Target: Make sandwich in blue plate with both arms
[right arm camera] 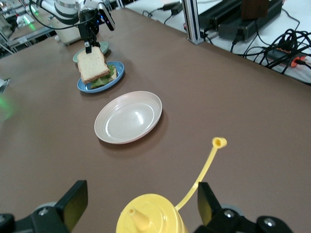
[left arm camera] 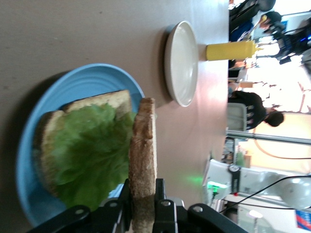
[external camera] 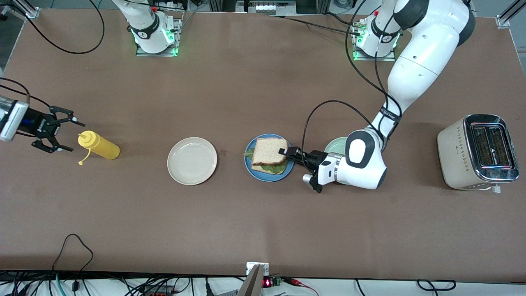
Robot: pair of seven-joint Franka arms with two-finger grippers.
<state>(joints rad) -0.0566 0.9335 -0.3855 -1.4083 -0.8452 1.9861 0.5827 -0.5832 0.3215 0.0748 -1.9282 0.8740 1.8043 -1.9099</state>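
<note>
Round medium-blue plate with shallow rim point(external camera: 251, 169), lying flat on the brown table between a beige plate and a pale green plate. On it, a tan toasted bread slice with brown crust point(left arm camera: 82, 109), flat, topped by a crinkly green lettuce leaf point(left arm camera: 90, 150). Second tan slice point(external camera: 269, 150) above the leaf, tilted, one edge lifted, pinched at its edge between black left gripper fingers point(left arm camera: 141, 206)

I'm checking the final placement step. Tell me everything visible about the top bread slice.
The top bread slice is squarish, tan and speckled, with a brown crust. It sits tilted over the lettuce and the lower slice on the blue plate. The left gripper pinches its edge toward the left arm's end; whether its lower edge touches the lettuce is unclear.
</note>
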